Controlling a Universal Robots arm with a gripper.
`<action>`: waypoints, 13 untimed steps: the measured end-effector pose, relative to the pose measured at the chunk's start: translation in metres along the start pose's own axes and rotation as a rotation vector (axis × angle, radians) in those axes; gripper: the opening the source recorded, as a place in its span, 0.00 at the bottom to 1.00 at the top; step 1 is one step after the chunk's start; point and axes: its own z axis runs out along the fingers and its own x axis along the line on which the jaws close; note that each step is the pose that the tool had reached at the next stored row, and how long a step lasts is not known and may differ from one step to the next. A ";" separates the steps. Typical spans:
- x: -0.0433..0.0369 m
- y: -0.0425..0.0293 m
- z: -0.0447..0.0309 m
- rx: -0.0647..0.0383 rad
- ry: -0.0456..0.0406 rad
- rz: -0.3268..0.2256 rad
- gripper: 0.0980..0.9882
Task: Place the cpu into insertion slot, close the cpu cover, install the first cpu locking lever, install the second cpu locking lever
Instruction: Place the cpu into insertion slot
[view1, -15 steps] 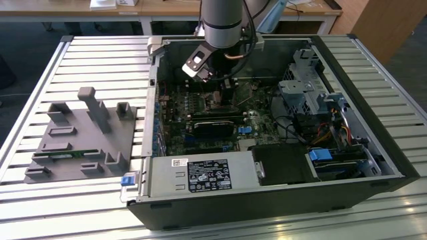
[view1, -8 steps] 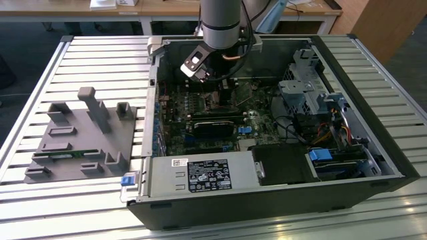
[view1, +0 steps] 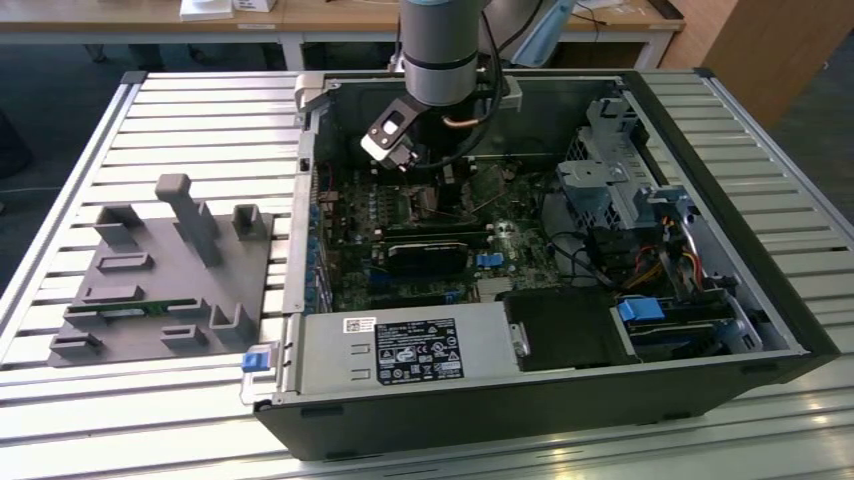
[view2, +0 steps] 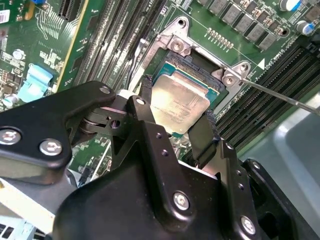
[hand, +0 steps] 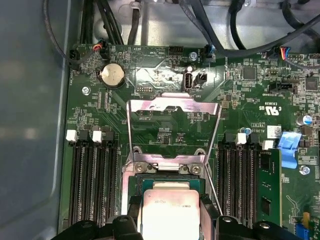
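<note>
The cpu (view2: 177, 102), a pale square chip, sits between the black fingers (view2: 202, 135) of my gripper (view2: 175, 117), which is shut on its two opposite edges. It hangs right over the insertion slot (view2: 200, 70), whose dark centre and silver rim show past the chip's far edge; I cannot tell whether it touches the socket. In the first wrist view the cpu (hand: 170, 212) is held by the gripper (hand: 170, 222) over the slot (hand: 167, 177), and the cpu cover (hand: 172, 107) stands flipped open beyond it. In the exterior view the gripper (view1: 407, 165) reaches down inside the computer case.
Thin wire locking levers (hand: 131, 135) (view2: 280, 95) stand swung away from the socket. Black memory slots (hand: 92, 180) flank it on both sides. The green motherboard (view1: 441, 235) lies in an open case (view1: 534, 400) with cables and a drive cage (view1: 607, 175). A grey fixture (view1: 167, 275) sits at the exterior view's left.
</note>
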 end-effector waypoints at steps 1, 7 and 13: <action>0.0000 -0.0003 0.0006 0.000 -0.0001 0.000 0.50; 0.0000 -0.0008 0.0040 0.000 0.0000 0.001 0.50; 0.0001 -0.0017 0.0063 0.000 0.0000 0.001 0.50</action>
